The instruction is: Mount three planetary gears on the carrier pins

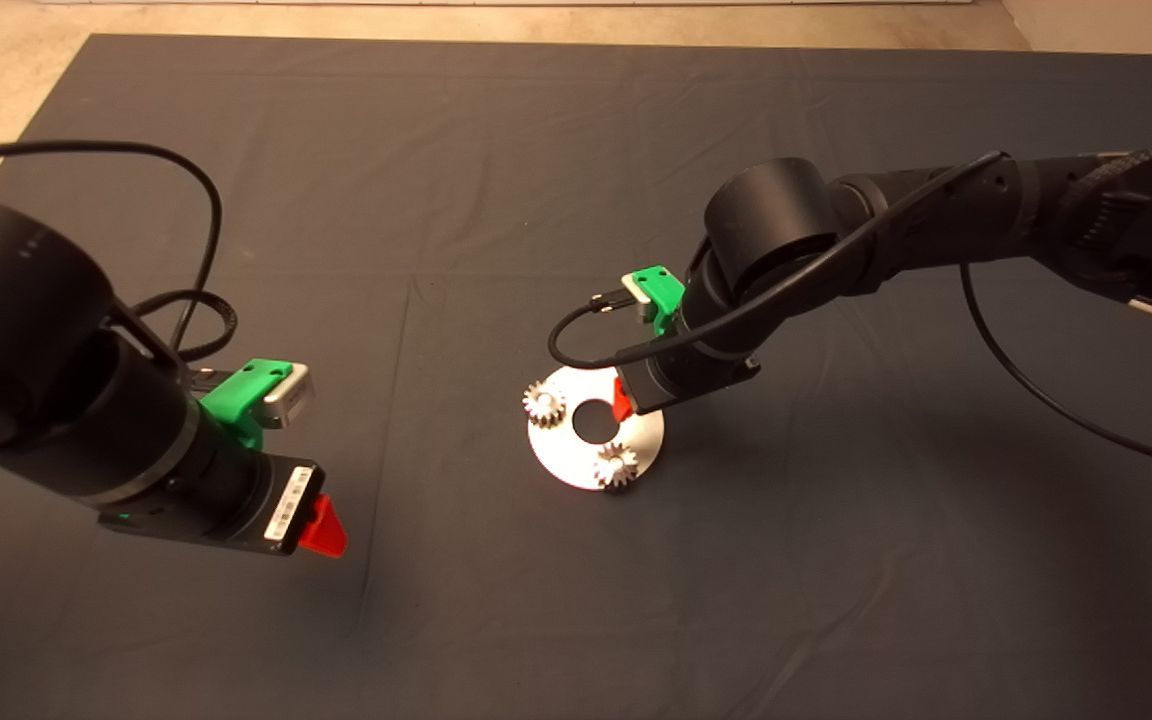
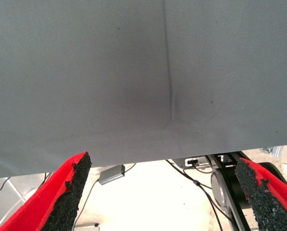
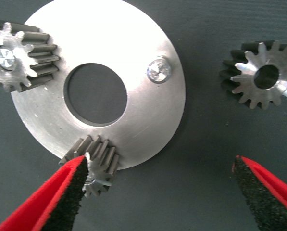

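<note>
A shiny round disc with a large centre hole lies on the dark mat. Two planetary gears sit on carrier pins at its rim: one gear, and another gear partly behind one red finger. One carrier pin stands bare. A third gear lies loose on the mat beside the disc, hidden under the arm in the head view. My right gripper hovers open over the disc's edge, holding nothing. My left gripper waits open over bare mat at the lower left.
Black cables loop from both wrists above the mat. The left wrist view shows a crease in the mat, the mat's edge, and the pale floor beyond with a small grey box and black equipment.
</note>
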{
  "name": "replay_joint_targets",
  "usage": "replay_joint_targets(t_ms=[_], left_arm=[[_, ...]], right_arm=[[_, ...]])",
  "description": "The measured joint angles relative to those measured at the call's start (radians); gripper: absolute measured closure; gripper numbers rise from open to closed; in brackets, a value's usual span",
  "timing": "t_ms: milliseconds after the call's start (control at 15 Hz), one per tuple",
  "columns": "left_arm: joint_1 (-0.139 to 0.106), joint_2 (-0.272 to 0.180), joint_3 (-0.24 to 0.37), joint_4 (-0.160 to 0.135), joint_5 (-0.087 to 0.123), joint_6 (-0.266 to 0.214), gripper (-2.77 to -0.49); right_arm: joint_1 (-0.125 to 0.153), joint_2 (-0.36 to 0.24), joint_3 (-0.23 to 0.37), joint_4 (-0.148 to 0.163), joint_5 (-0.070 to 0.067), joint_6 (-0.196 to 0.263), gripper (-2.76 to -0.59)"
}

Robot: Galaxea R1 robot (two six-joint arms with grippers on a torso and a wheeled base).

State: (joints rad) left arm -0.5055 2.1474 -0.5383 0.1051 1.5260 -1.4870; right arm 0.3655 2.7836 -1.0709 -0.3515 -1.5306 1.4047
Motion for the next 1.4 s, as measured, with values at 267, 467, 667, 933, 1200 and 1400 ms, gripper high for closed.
replay_joint_targets(t_ms=[267,467,667,933,1200,1400], left_arm=[[0.000,0.000,0.011,0.000,0.000,0.000,-2.18],[0.000,0.000,0.011,0.000,0.000,0.000,-2.18],[0.000,0.000,0.013,0.000,0.000,0.000,-2.18],[0.000,0.000,0.017,-0.001,0.000,0.000,-2.18],[0.000,0.000,0.020,-0.001,0.000,0.000,-2.18],[0.000,0.000,0.026,-0.001,0.000,0.000,-2.18]], right_arm=[[0.000,-0.037,-0.002,0.000,0.000,0.004,-2.47],[0.000,-0.061,-0.017,0.000,0.000,0.004,-2.59],[0.000,-0.069,-0.038,0.000,0.000,0.003,-2.60],[0.000,-0.074,-0.068,0.000,0.000,-0.013,-2.60],[0.000,-0.075,-0.105,0.000,0.000,-0.047,-2.60],[0.000,-0.075,-0.135,0.000,0.000,-0.071,-2.60]])
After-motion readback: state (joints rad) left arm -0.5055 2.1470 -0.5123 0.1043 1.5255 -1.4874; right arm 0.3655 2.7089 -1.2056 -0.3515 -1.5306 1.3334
